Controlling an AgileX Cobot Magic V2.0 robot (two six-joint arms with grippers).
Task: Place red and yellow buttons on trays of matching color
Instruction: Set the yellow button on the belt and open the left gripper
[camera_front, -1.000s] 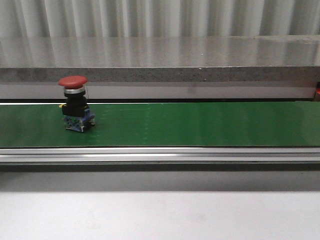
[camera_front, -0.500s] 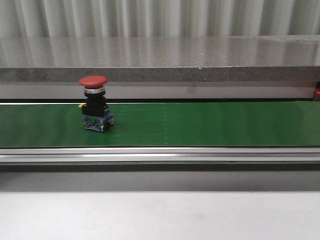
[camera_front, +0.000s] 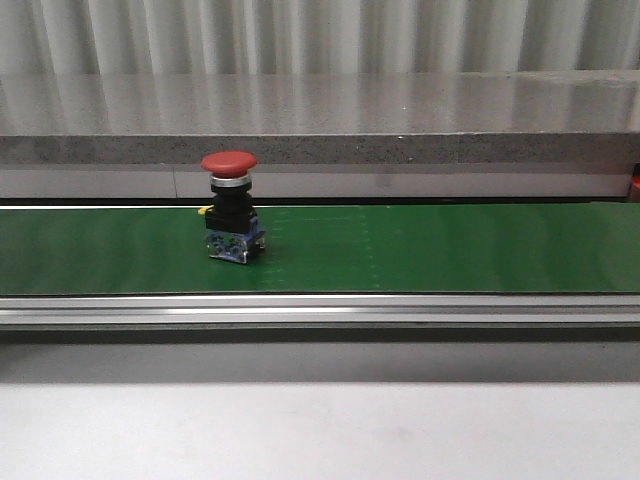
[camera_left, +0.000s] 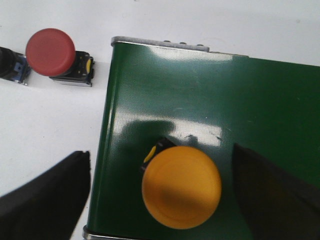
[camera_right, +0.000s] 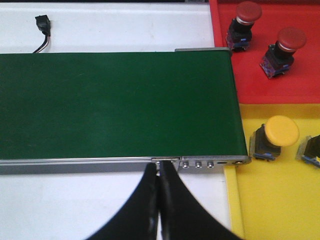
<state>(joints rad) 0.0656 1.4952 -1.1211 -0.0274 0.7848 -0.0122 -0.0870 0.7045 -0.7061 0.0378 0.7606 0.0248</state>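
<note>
Two push-buttons occupy the green conveyor belt (camera_front: 420, 250): a red mushroom-head button on a black body (camera_front: 231, 215) stands upright left of centre in the front view, and a yellow mushroom-head button (camera_left: 181, 186) sits at the belt's end beneath my left wrist. My left fingers (camera_left: 47, 192) are spread wide and empty, one over the white worktop (camera_left: 45, 120), the other over the belt, straddling the yellow cap without touching it. My right fingers (camera_right: 159, 200) are pressed together, holding nothing, just near of the belt's metal end rail (camera_right: 200, 163). A further red button (camera_left: 52, 52) stands on the worktop beside the belt end.

Risks, as I judge them: a red button carried past my closed right fingers would run off the end untended; a tall button may topple if clipped sideways. The red tray (camera_right: 270, 55) and yellow tray (camera_right: 270, 200), just right of the belt, already hold buttons, so free room there is limited. The rail edge leaves little clearance for a low approach.
</note>
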